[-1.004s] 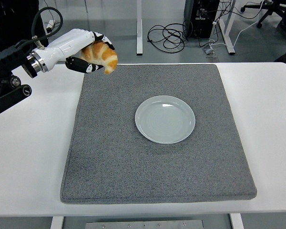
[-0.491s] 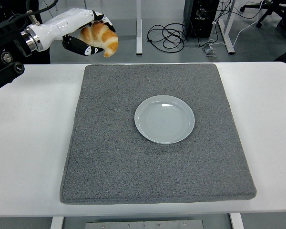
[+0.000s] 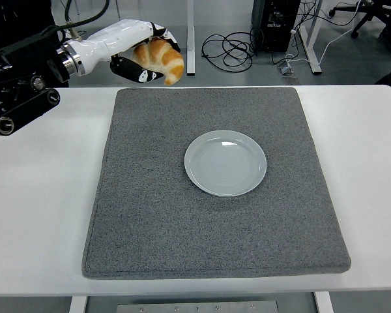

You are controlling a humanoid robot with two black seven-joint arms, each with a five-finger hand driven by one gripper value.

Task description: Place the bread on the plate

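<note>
Left hand (image 3: 140,55) at far left, above back edge of table (image 3: 45,195), fingers wrapped around the bread (image 3: 161,57), a croissant. Bread aloft, clear of every surface, near back left corner of grey mat (image 3: 156,215). Pickup done; carry under way by the look of it. Plate (image 3: 225,163) mid-mat, bare, well apart from bread, to its right and nearer. Left to do: travel over plate, lowering, release. Right hand nowhere in view.

Glossy smooth plate (image 3: 225,163); rough grey felt-like mat (image 3: 150,215); matt white table (image 3: 39,195); glossy-shelled left hand (image 3: 133,45)
</note>
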